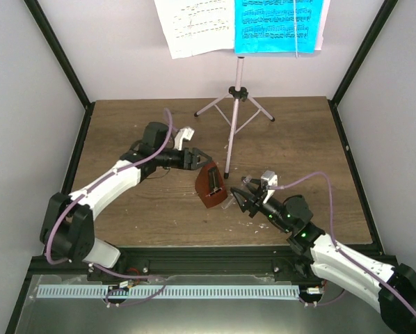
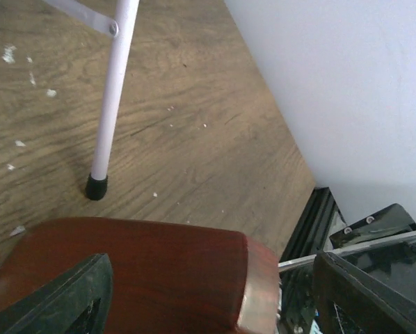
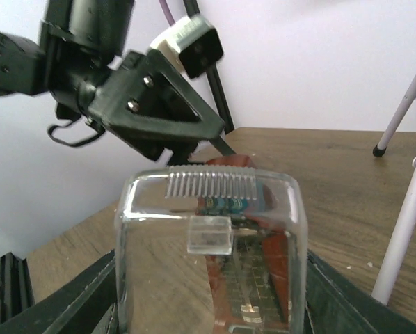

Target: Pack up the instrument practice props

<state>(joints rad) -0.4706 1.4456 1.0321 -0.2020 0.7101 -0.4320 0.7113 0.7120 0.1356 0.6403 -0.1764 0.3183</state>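
The pale pink tripod music stand (image 1: 238,91) is standing upright at the middle of the worktop's (image 1: 124,125) far edge, its three legs splayed on the wood. A white music sheet (image 1: 194,24) and a cyan music sheet (image 1: 277,24) are resting side by side on its desk, white to the left, cyan to the right.

The small brown pyramid metronome (image 1: 211,188) is sitting near the centre of the worktop, just beside the foot of the stand's near leg (image 2: 97,186), and is appearing tilted in the top view.

The left gripper (image 1: 201,157) is reaching in from the left edge and hovering at the metronome's far-left side. Its claw is spread wide. In the left wrist view its fingers (image 2: 62,299) are straddling the brown body, and a gap is showing between the body and the right-hand finger. Contact on the other side cannot be told.

The right gripper (image 1: 241,195) is reaching in from the near right corner, just right of the metronome. Its claw is pinching the clear cover (image 3: 211,257), with a finger (image 3: 83,299) pressing on each side wall. The metronome's brown body is showing through and beyond the cover. Whether the cover is touching the metronome cannot be told
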